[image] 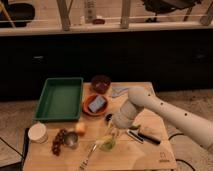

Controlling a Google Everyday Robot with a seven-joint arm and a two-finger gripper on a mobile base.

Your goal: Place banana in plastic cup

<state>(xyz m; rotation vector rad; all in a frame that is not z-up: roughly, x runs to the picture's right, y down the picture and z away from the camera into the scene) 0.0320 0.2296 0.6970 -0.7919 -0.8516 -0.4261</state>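
Note:
The plastic cup (107, 144), see-through with a greenish base, stands on the wooden table (150, 155) near its front middle. My gripper (113, 127), at the end of the white arm (150, 107), sits directly over the cup's mouth, reaching in from the right. A slim pale-yellow shape, the banana (110, 135), hangs just below the gripper and dips into the top of the cup. The gripper hides the banana's upper end.
A green tray (60, 98) is at the back left. A dark red bowl (101, 82) and an orange plate with a blue sponge (96, 104) stand behind the cup. Left of the cup are an orange-yellow block (80, 128), a metal cup (71, 140), grapes (59, 141) and a white container (37, 132). A fork (89, 155) and a black tool (145, 136) flank the cup.

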